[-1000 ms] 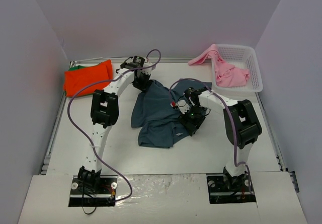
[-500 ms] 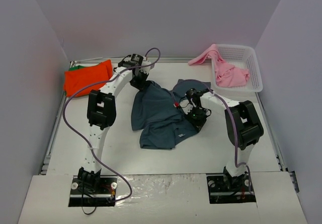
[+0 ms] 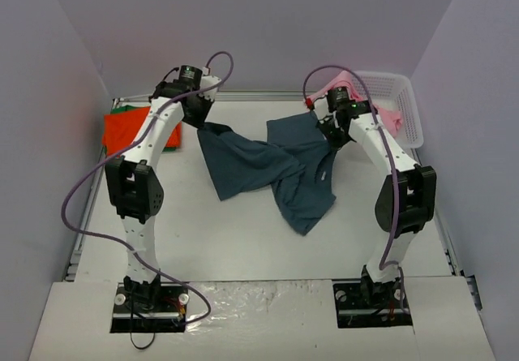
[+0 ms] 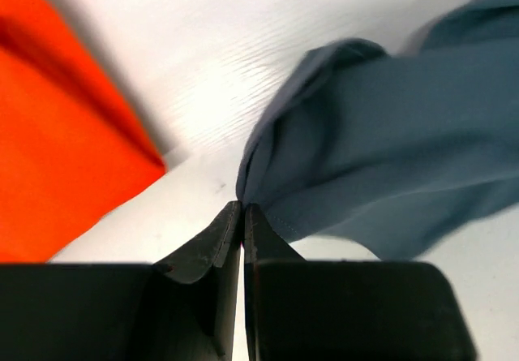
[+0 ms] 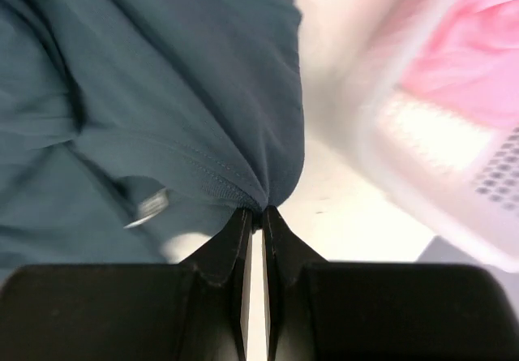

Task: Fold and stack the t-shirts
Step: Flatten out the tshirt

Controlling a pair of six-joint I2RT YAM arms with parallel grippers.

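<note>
- Slate-blue t-shirt [image 3: 263,165], soft and creased, is strung between both arms over the white bench's [image 3: 211,231] far half.
- Left wrist view alone shows the left claw [image 4: 242,208] pinched together on its bunched edge, beside the orange-red t-shirt [image 4: 57,158].
- Right wrist view shows the right claw [image 5: 257,212] clamped on a stitched hem, near the lattice basket [image 5: 495,178] holding the pink t-shirt [image 5: 470,61].

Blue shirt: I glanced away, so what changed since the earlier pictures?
The right fingers closed on the blue shirt; both arms swung toward the far wall and apart, stretching it between them. The left fingers kept their grip. The orange shirt, pink shirt and basket stayed put.
</note>
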